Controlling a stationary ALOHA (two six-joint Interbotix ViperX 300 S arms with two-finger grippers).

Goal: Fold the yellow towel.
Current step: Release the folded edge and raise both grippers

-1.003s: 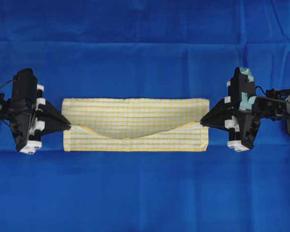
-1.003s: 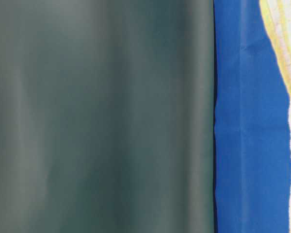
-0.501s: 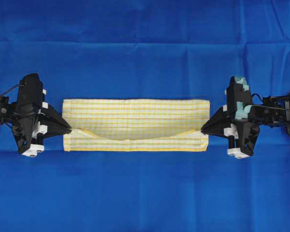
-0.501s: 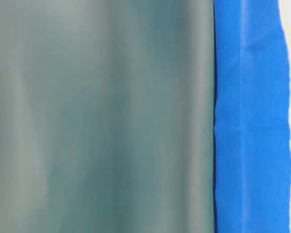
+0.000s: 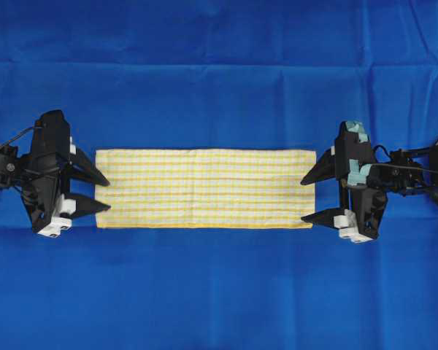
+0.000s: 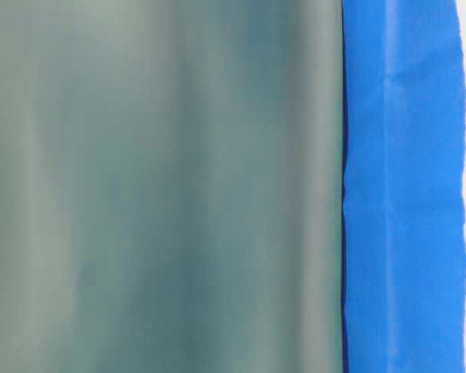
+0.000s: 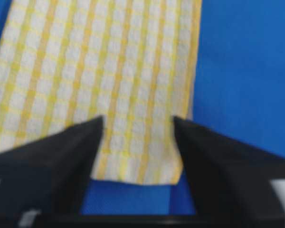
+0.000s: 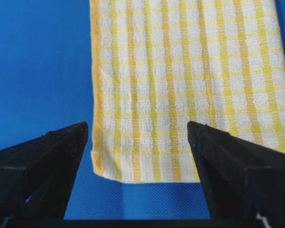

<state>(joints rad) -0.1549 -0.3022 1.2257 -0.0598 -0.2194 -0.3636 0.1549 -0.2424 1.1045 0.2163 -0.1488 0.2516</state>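
The yellow towel (image 5: 204,188) is nubbly woven cloth; the blue sheet (image 5: 219,80) is finely textured, creased matt fabric.

You see counter covered by blue sheet (image 5: 219,80). Sheet has soft creases, one long line running across far part. Yellow towel (image 5: 204,188) lies flat on sheet, right in middle, a long strip going left to right. Towel white with thin yellow check lines, yellow edges. Its edges look straight, no corner lifted. Blue sheet shows all round towel. In table-level view you see strip of blue sheet and white edge of towel beside big blurry grey shape.
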